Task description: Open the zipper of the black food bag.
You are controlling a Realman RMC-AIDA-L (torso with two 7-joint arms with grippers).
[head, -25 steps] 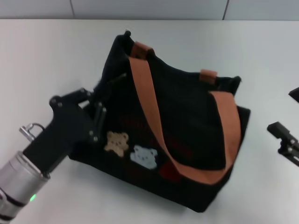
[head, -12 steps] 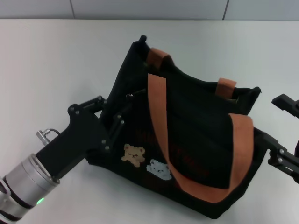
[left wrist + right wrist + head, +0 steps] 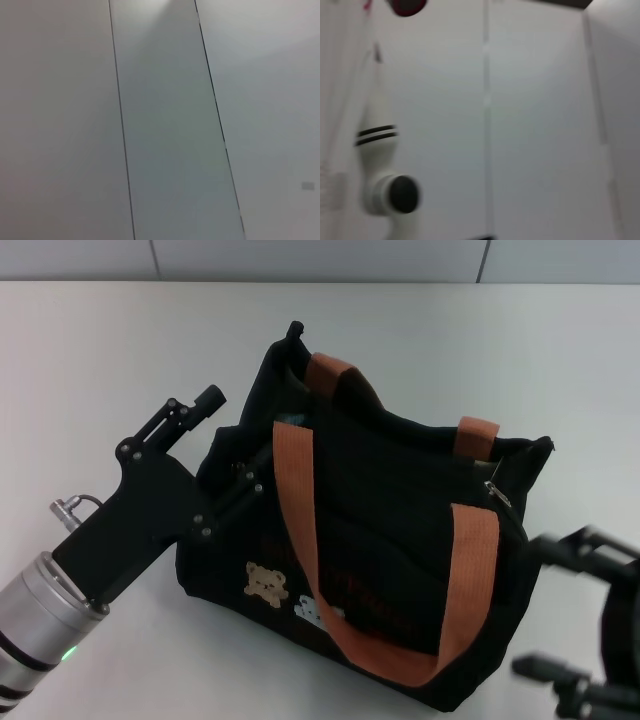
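Zipper (image 3: 497, 494) hardware is being shown as one small silver pull tab at the right end of the top edge of one black food bag (image 3: 400, 540), which is sitting right of centre in the head frame on a white table (image 3: 120, 350). One looped orange-brown strap is being counted, draped over the bag's front, along with two bear patches (image 3: 268, 583) low on its front. The left gripper (image 3: 225, 455) is being held at centre left, its fingers spread apart, the lower one being pressed against the bag's left end and the upper one reaching clear of it. The right gripper (image 3: 560, 615) is being seen blurred at lower right, spread wide, just beside the bag's right end, below the pull tab.
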